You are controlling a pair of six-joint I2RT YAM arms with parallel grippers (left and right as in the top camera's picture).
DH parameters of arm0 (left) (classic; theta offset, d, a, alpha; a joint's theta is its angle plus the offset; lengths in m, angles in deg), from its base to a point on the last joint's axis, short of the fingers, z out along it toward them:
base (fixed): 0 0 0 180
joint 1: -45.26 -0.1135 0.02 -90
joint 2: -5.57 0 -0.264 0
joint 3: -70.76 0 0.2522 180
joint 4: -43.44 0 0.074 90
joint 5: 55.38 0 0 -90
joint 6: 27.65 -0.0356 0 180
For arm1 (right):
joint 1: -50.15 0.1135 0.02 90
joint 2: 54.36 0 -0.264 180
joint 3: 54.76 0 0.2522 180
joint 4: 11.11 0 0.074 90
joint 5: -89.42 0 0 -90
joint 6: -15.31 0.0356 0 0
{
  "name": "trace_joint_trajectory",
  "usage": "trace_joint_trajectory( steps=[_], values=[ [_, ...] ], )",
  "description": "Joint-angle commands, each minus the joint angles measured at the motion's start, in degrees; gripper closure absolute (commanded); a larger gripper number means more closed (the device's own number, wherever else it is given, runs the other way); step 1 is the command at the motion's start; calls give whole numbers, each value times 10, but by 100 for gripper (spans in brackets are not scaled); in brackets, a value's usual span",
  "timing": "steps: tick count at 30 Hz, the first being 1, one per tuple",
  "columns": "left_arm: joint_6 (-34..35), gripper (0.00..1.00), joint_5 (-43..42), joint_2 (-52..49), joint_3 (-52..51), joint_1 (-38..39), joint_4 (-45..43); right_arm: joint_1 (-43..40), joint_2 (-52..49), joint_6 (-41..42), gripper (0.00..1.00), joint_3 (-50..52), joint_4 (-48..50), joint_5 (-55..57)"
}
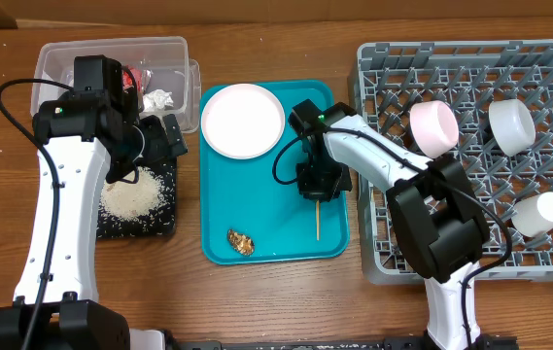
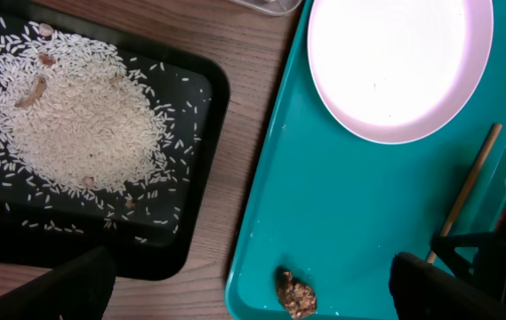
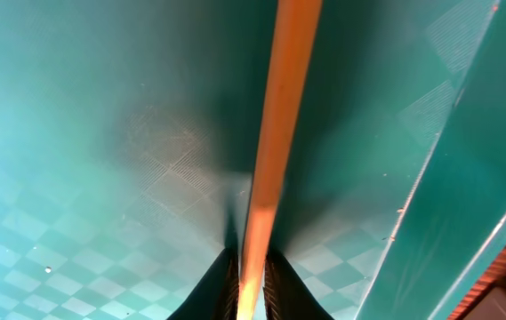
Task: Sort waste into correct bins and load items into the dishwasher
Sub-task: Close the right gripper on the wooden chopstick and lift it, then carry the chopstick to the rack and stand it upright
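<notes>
Where the teal plastic serving tray (image 1: 257,194) rises into its right rim, the thin wooden chopstick (image 1: 317,220) sits just inside that edge. Its long axis runs parallel to the rim (up and down the overhead view), with one end poking out below the right gripper (image 1: 317,192). That gripper's fingers are pressed together on the stick; whether it is lifted off the tray floor cannot be told. The large square grey plastic dish rack (image 1: 383,262) stands just beside the tray's right edge. Bare teal floor lies open left of the stick, between the large round white plate (image 1: 243,120) and the small brown food scrap (image 1: 241,241). The left gripper (image 2: 248,276) hangs spread wide, holding nothing, above the strip of table between the teal tray and the flat black rectangular tray (image 2: 201,133) of loose white rice grains (image 2: 79,124).
</notes>
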Motion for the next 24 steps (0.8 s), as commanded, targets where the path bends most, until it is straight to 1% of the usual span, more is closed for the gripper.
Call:
trace_joint_trajectory(
  steps=[1,4,7,12,17,21,24],
  values=[
    [-1,0,0,9,11,2,1,0,-43,3,86,16,7,6],
    [-1,0,0,9,11,2,-1,0,-44,3,87,19,11,6],
    [-1,0,0,9,11,2,-1,0,-44,3,96,18,8,6],
    [-1,0,0,9,11,2,-1,-5,-23,3,96,-5,-14,6],
    [-1,0,0,9,11,2,0,-16,47,-7,96,-52,-35,11],
    [-1,0,0,9,11,2,-1,-27,117,-58,96,-81,-65,14],
    [-1,0,0,9,11,2,-1,-41,169,-75,96,-85,-91,41]
  ],
)
